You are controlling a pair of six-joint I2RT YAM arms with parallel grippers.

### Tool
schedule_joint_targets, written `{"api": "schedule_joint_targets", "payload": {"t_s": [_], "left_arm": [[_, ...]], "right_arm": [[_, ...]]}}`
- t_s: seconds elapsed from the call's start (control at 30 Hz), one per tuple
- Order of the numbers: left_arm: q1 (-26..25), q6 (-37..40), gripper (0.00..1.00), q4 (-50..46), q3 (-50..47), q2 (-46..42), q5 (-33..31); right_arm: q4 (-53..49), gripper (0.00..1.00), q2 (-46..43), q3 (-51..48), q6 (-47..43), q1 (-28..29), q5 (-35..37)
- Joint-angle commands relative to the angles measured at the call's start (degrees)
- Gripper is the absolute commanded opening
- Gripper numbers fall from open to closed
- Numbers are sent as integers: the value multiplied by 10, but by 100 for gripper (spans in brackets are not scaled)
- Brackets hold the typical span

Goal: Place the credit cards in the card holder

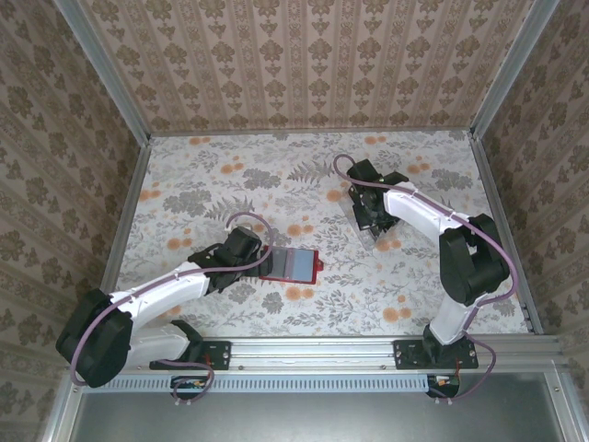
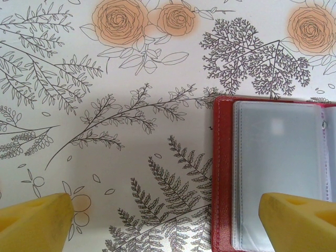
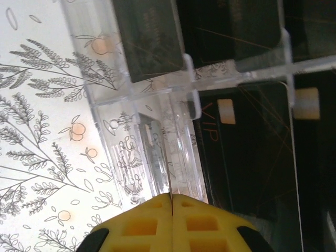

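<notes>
Right gripper (image 3: 172, 202): fingers pressed together, a thin card seen edge-on between them, tips against a clear rack (image 3: 157, 136).
Left gripper (image 2: 173, 220): fingers spread wide, empty.
Credit cards (image 3: 247, 157): black, in the rack's compartments.
Card holder (image 1: 293, 264): red, lying open with its grey-blue face up, just beside the left gripper on the floral table (image 1: 212, 184).

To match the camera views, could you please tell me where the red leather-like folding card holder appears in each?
Top external: the red folding card holder lies open mid-table, beside the left gripper.
Left wrist: holder lower right, partly behind one yellow finger.
Right wrist: faces a clear rack of black cards.
Shared landmark: the floral table cover.
</notes>
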Motion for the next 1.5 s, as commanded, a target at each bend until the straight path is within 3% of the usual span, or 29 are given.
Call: {"api": "schedule_joint_targets", "payload": {"t_s": [0.0, 0.53, 0.7, 0.83, 1.1, 1.47], "left_arm": [[-3, 12, 100, -7, 15, 5, 3], [-4, 12, 100, -11, 15, 7, -7], [-3, 11, 100, -12, 13, 6, -17], [-3, 7, 100, -9, 11, 7, -23], [-4, -1, 100, -9, 13, 13, -29], [-3, -1, 100, -10, 7, -2, -30]], "right_arm": [[3, 5, -16, 10, -20, -2, -29], [-1, 0, -102, 29, -8, 0, -89], [46, 0, -165, -12, 79, 15, -181], [134, 0, -195, -78, 189, 64, -219], [287, 0, -148, -150, 383, 223, -106], [334, 0, -45, -147, 478, 286, -49]]}}
